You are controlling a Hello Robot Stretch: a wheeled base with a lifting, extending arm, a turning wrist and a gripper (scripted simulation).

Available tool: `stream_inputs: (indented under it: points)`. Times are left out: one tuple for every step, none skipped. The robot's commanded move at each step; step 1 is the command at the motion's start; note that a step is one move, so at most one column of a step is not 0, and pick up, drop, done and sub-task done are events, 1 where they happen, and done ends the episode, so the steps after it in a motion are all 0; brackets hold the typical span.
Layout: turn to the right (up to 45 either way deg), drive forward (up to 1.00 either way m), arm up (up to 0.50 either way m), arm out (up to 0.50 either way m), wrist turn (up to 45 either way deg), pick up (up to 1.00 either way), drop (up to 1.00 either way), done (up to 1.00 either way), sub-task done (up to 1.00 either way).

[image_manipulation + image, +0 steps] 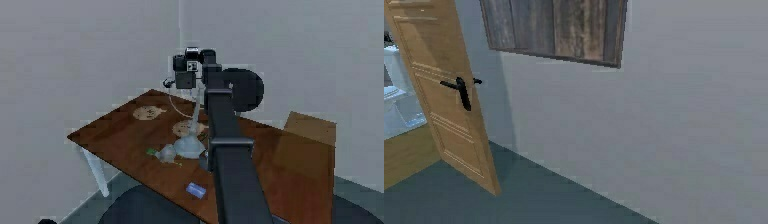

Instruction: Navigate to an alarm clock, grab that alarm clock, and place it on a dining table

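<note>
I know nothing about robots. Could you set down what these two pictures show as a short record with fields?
Ahead: open wooden door with dark handle; wooden panel high on grey wall.
Side: brown table with white legs, brown chair near it.
On table: round mats, pale glassy things, small blue thing.
Arm: dark bar rising in front of the table.
Tool: at the arm's far end; cannot tell whether it holds anything.

Home interior: panelled wooden door (449, 100), dining table (112, 136), chair (308, 130).

Dim, even light across 2 views; soft shading on wall (664, 130).
</note>
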Motion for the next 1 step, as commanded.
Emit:
stream_inputs:
  points:
    - [0.0, 0.0, 0.0, -0.08, 0.0, 0.0, 0.0, 0.0, 0.0]
